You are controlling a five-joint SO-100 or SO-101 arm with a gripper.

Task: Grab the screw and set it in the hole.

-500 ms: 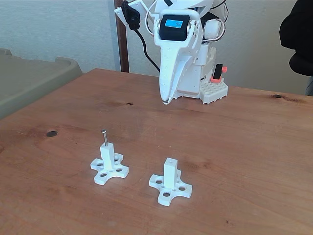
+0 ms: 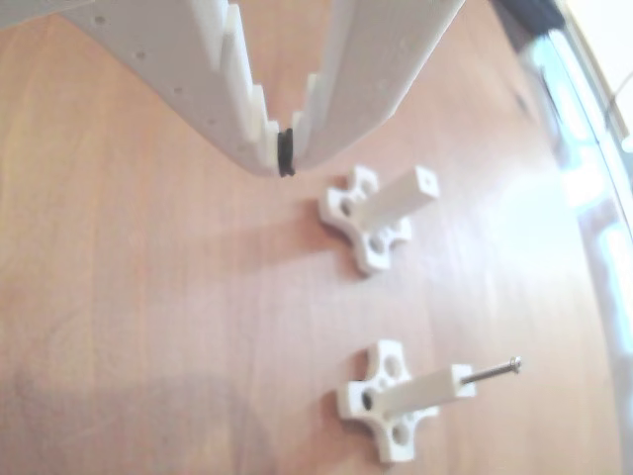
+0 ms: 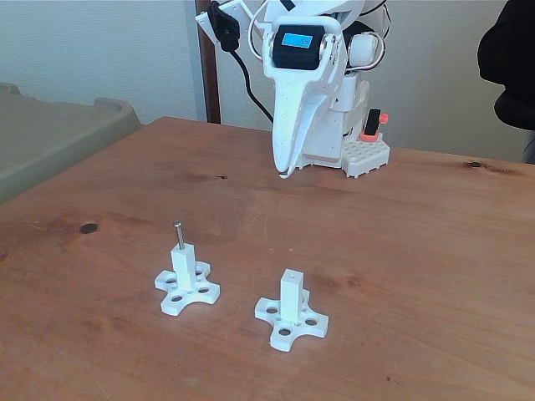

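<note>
You are hovering the white gripper [image 3: 285, 171], fingers together and empty, above the wooden tabletop [image 3: 418, 251].
The thin silvery screw [image 3: 178, 235] is standing upright in the left white post [image 3: 184, 266], while the right post's hole [image 3: 290, 273] is waiting open.

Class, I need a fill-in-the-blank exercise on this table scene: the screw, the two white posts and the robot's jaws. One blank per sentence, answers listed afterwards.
1. The thin silvery metal screw stands in the top of the ______ white square post in the fixed view.
2. The hole in the other white square post is ______.
3. The white two-finger gripper hangs above the brown wooden table with its jaws ______.
4. Each post rises from a ______-shaped base.

Missing words: left; empty; shut; cross
</note>
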